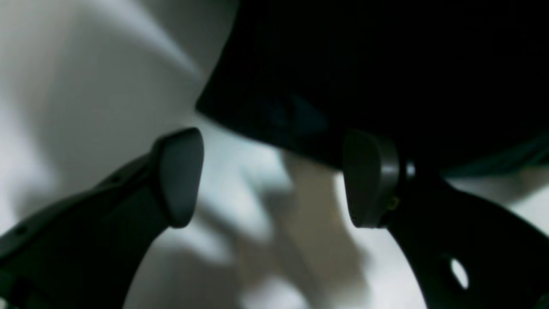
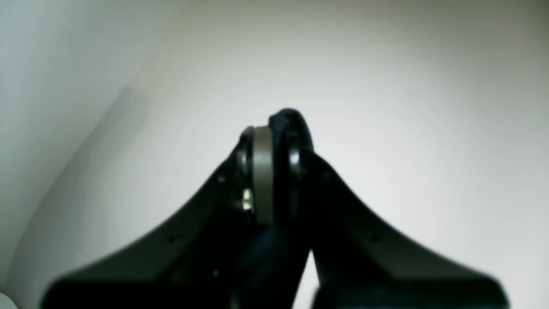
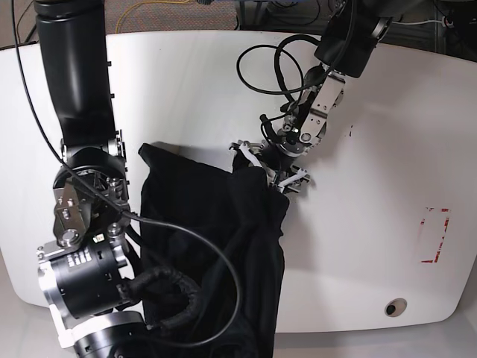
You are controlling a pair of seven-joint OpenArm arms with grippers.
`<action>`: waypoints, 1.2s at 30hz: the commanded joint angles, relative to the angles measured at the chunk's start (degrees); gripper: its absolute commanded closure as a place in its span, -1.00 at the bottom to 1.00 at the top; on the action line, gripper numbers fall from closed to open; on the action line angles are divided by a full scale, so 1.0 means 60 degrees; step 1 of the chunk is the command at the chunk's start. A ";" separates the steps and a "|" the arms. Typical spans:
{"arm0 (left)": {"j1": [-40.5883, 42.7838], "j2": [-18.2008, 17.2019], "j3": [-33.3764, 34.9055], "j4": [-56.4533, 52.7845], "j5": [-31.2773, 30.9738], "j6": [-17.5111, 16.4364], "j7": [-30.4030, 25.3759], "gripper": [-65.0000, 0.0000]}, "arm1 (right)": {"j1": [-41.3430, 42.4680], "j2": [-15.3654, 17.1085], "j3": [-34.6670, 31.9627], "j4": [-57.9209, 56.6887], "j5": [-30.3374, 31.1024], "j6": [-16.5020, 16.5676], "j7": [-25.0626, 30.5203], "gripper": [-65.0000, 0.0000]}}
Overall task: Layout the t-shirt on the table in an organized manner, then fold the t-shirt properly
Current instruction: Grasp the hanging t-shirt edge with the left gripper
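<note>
one pincer, my right gripper [image 2: 274,141], clamps the t-shirt [image 3: 216,224] hem, while my left gripper [image 1: 274,178] gapes wide beside its edge to take a second corner.

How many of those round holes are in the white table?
1 in view: a round grommet hole near the front right edge of the smooth white tabletop. The arms or black t-shirt may hide others.

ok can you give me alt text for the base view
A plain black soft cloth t-shirt hangs over the large white smooth tabletop, its near end held up high by the right gripper. The left gripper sits open at the shirt's far right corner, while the right arm rises over the shirt's left edge, its gripper hidden in this view.
</note>
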 commanded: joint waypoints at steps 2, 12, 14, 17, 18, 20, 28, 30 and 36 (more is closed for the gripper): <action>-0.0473 0.0049 -0.0004 -0.0464 -0.0012 0.0039 -0.0732 -0.47 | 0.0347 0.0003 0.0079 0.0042 -0.0082 -0.0118 0.0242 1.00; -0.1396 0.0401 -0.0033 -0.2149 -0.0041 0.0009 -0.0893 -0.47 | 0.0333 0.0003 0.0079 0.0028 -0.0082 -0.0118 0.0242 1.00; -0.1499 0.0533 -0.0019 -0.2266 -0.0056 0.0009 -0.0907 -0.47 | 0.0333 0.0003 0.0079 0.0028 -0.0082 -0.0118 0.0242 1.00; -0.1558 0.0679 -0.0019 -0.2339 -0.0056 -0.0005 -0.0907 -0.47 | 0.0318 0.0003 0.0079 0.0028 -0.0082 -0.0118 0.0242 1.00; -0.1587 0.0694 -0.0019 -0.2354 -0.0041 -0.0005 -0.0907 -0.47 | 0.0318 0.0003 0.0079 0.0028 -0.0082 -0.0118 0.0242 1.00; -0.1660 0.0694 -0.0019 -0.2354 -0.0041 -0.0005 -0.0907 -0.47 | 0.0318 0.0003 0.0079 0.0028 -0.0082 -0.0118 0.0242 1.00; -0.2070 0.0943 0.0011 -0.2940 -0.0041 -0.0020 -0.0893 -0.41 | 0.0303 0.0003 0.0079 0.0028 -0.0082 -0.0118 0.0242 1.00; -0.2217 0.1060 0.0011 -0.3277 -0.0041 -0.0020 -0.0893 -0.28 | 0.0303 0.0003 0.0079 0.0028 -0.0082 -0.0118 0.0242 1.00; -0.2671 0.1177 0.0011 -0.4142 -0.0056 -0.0020 -0.0907 0.32 | 0.0274 0.0003 0.0093 0.0028 -0.0082 -0.0118 0.0198 1.00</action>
